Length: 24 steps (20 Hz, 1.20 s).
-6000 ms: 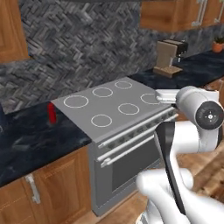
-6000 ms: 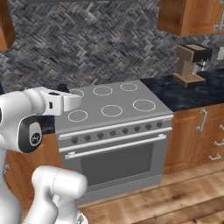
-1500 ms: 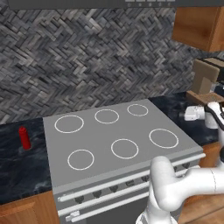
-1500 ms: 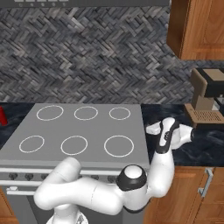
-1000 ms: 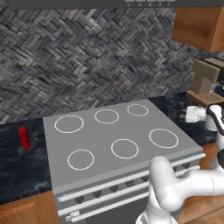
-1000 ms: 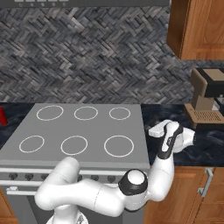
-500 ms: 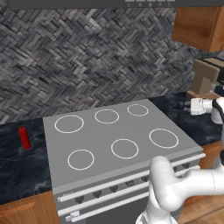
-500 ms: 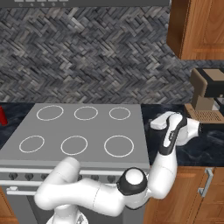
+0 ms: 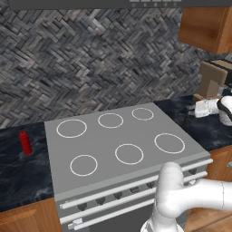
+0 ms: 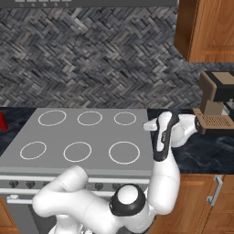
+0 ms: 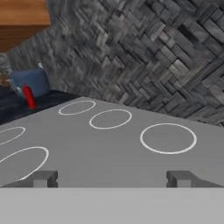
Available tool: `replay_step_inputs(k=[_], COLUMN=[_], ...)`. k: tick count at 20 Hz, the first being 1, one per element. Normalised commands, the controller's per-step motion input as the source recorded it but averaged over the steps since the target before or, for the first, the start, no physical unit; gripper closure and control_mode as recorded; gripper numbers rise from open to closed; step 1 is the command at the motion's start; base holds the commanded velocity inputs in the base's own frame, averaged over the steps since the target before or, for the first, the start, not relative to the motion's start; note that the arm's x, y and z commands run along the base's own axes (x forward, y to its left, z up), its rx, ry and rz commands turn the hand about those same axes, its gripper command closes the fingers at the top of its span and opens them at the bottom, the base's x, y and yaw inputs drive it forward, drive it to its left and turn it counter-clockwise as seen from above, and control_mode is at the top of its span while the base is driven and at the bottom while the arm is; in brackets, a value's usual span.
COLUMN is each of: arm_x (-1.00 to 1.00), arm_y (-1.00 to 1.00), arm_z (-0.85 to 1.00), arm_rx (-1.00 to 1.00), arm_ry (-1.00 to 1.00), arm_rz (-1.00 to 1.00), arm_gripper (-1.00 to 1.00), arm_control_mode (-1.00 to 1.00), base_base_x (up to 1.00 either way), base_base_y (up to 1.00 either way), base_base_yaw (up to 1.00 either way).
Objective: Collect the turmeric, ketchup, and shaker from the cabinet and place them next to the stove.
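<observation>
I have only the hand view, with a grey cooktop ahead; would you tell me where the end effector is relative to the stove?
Observer: The end effector hovers open by the silver-grey stove's back right corner, above the dark marbled countertop.
Operator: Does anything stand on that side?
Observer: A brown and black coffee machine stands further right, below an orange-brown wooden wall cabinet.
Operator: And the slim red ketchup bottle?
Observer: It stands upright on the counter left of the stove, clear of the cooktop edge.

One stove (image 9: 113,149) (six burner rings), one ketchup (image 9: 25,142), one coffee machine (image 10: 215,104).
</observation>
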Motion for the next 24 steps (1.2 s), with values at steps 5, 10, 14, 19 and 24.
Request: replay_step_inputs(k=[5, 10, 14, 19, 24], arm_x=[-0.41, -0.24, -0.15, -0.32, -0.51], arm_y=[1.00, 0.99, 0.79, 0.57, 0.49], arm_z=[0.00, 0.03, 0.12, 0.19, 0.39], arm_rx=[-0.15, -0.14, -0.19, -0.19, -0.08], arm_ry=[0.24, 0.19, 0.06, 0.00, 0.01], arm_rz=[-0.16, -0.23, -0.30, -0.33, -0.35], arm_gripper=[-1.00, -1.00, -1.00, -1.00, -1.00], arm_control_mode=[-1.00, -1.00, -1.00, -1.00, -1.00], base_base_x=[0.00, 0.00, 0.00, 0.00, 0.00], base_base_y=[0.00, 0.00, 0.00, 0.00, 0.00], base_base_yaw=[0.00, 0.00, 0.00, 0.00, 0.00])
